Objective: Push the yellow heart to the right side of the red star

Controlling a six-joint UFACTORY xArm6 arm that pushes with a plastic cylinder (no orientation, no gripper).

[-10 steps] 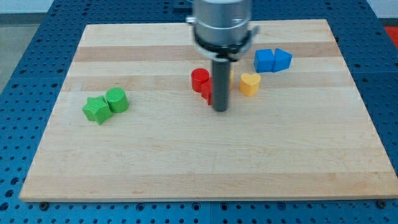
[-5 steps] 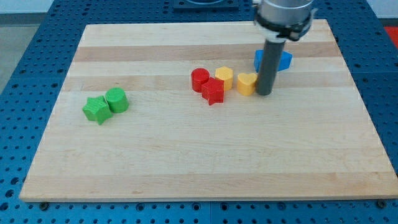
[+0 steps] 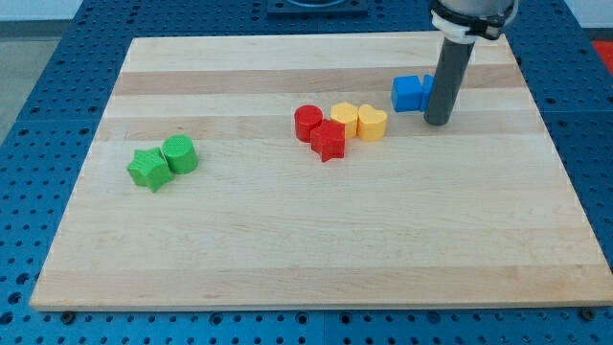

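The yellow heart lies near the board's middle, touching a yellow hexagon on its left. The red star sits just below and left of them, its right points close to the heart's lower left. A red cylinder touches the star's upper left. My tip stands to the right of the heart, apart from it by a clear gap, just below the blue blocks.
A green star and a green cylinder sit together at the view's left. The rod hides part of the right blue block. The wooden board ends close to the view's right of my tip.
My tip swept from beside the red star rightward, pushed the yellow heart left against the yellow hexagon, then drew back to the right and slightly up.
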